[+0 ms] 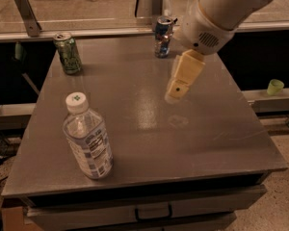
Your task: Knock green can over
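Note:
The green can (pixel 68 53) stands upright at the far left corner of the grey table (pixel 149 143). It has pale mottled print and a silver top. My gripper (pixel 182 81) hangs over the middle of the table on a white arm that comes in from the upper right. It is well to the right of the green can and nearer to me, and touches nothing.
A blue-and-silver can (pixel 163 36) stands upright at the far middle edge, just behind the arm. A clear water bottle (pixel 87 138) with a white cap stands near the front left. A small green cup (pixel 275 86) sits on a ledge right of the table.

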Robot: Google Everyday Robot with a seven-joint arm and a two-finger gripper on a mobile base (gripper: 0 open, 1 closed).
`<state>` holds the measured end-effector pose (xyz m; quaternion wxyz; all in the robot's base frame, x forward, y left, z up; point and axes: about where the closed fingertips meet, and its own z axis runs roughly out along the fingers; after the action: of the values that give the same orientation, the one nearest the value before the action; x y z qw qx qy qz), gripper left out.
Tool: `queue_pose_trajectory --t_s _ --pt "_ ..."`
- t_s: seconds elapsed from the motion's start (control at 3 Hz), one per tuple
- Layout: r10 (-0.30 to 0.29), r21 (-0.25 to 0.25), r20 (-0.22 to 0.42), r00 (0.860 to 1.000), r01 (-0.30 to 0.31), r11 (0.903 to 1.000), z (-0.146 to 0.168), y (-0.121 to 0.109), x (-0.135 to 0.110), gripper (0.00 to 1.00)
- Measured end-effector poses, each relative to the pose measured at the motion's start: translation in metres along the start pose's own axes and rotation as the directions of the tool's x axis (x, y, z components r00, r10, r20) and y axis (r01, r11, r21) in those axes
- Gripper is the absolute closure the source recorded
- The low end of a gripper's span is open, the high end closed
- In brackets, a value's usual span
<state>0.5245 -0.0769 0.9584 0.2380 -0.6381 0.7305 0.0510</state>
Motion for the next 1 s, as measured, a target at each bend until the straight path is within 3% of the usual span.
queue_pose_trajectory --t_s 0.33,0.67,1.0 --pt "-0.064 -0.006 0.118 0.991 0.066 0.9978 0.038 -0.017 -0.088 0.0" --pt "-0.064 -0.006 0.118 0.991 0.065 0.9979 0.038 -0.017 -0.088 0.0" --pt "-0.023 -0.014 0.153 0.988 0.026 0.9996 0.054 -0.025 -0.092 0.0"
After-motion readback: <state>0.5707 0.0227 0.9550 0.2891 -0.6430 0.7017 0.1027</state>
